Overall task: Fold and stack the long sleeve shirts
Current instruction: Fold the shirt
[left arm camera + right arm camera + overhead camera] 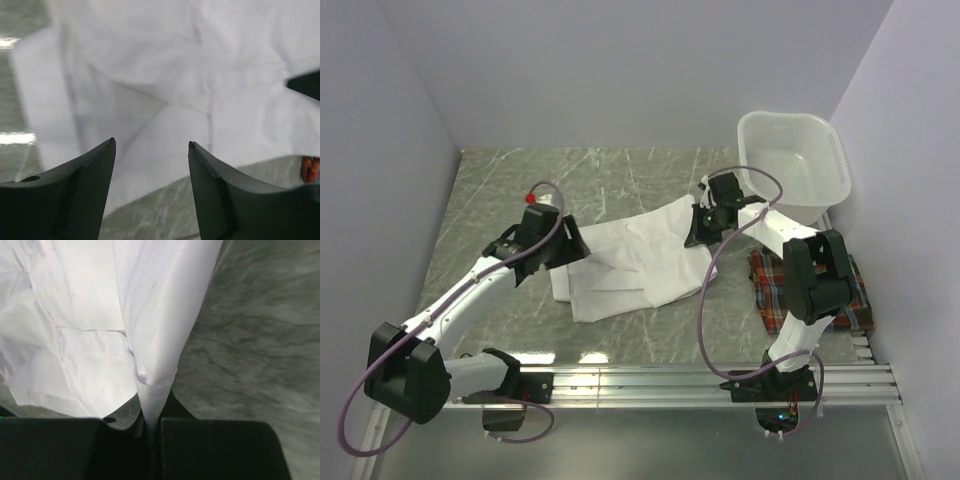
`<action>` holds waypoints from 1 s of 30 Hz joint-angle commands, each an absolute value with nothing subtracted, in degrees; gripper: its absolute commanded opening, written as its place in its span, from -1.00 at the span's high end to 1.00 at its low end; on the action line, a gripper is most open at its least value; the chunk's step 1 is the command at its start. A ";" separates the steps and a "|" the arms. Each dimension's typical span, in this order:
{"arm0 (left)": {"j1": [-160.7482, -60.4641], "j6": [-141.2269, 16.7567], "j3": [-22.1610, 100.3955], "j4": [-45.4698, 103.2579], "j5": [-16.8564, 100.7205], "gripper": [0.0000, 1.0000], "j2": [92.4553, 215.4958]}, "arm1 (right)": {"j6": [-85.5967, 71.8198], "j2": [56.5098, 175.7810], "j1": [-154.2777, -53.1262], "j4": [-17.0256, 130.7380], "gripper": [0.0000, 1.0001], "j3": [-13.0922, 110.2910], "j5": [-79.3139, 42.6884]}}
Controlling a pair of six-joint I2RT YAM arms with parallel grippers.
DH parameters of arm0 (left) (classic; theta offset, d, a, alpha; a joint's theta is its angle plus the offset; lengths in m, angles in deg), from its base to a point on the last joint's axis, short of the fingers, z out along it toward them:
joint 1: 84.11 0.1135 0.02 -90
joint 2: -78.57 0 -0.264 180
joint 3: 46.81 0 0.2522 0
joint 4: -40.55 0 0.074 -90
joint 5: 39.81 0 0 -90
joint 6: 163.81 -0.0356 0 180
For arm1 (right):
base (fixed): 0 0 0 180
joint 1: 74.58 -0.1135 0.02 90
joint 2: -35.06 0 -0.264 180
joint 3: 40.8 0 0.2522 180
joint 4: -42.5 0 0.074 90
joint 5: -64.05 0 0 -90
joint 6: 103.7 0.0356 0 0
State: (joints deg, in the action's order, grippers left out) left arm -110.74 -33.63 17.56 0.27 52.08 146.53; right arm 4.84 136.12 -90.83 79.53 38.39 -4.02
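Surface: grey marbled surface (510, 180), carrying both shirts and a basin.
White shirt: plain white cloth long sleeve shirt (640, 265), lying crumpled mid-surface between the two arms, with one strip running toward the far right.
Plaid shirt: red, orange and dark plaid cloth shirt (767, 295), a compact patch at the right edge, partly under the right arm and apart from the white shirt.
Basin: white plastic basin (840, 160), far right corner.
Right gripper: right gripper (150, 410) is clamped on a raised ridge of white cloth at the far-right strip; it is probably a sleeve, though the wrist view is too close to be sure.
Left gripper: left gripper (150, 145) has its fingers apart and holds nothing, hovering over the white shirt's left edge.
Step in hand: judged to be an early fold of the white shirt, with stacking not yet begun.
Method: carry the pinched strip low across the body so it lies flat. Use the left gripper to pin or grip the left edge first, so the whole shirt does not drag. Release only once the cloth rests on the shirt.
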 commanded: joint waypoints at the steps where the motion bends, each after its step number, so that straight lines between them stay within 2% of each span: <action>1: -104.16 -32.95 13.72 4.79 46.95 -0.30 145.19 | -1.92 132.36 -91.45 91.40 1.00 45.20 -15.30; 7: -96.24 -31.37 8.17 10.08 39.66 -0.26 149.66 | -4.39 132.71 -94.87 97.83 1.00 53.73 -25.84; 17: -96.06 -25.83 5.01 21.69 32.00 -0.14 158.98 | -4.48 137.10 -103.92 105.56 1.00 64.45 -46.49; 30: -97.81 -22.66 2.45 29.08 30.24 0.06 166.54 | 0.44 147.47 -114.38 115.58 1.00 76.67 -63.65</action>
State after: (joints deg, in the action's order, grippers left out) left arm -96.64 -23.55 2.89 25.45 31.47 164.83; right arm -2.20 145.47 -112.14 111.81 72.86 -55.76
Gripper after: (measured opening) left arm 0.474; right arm 0.061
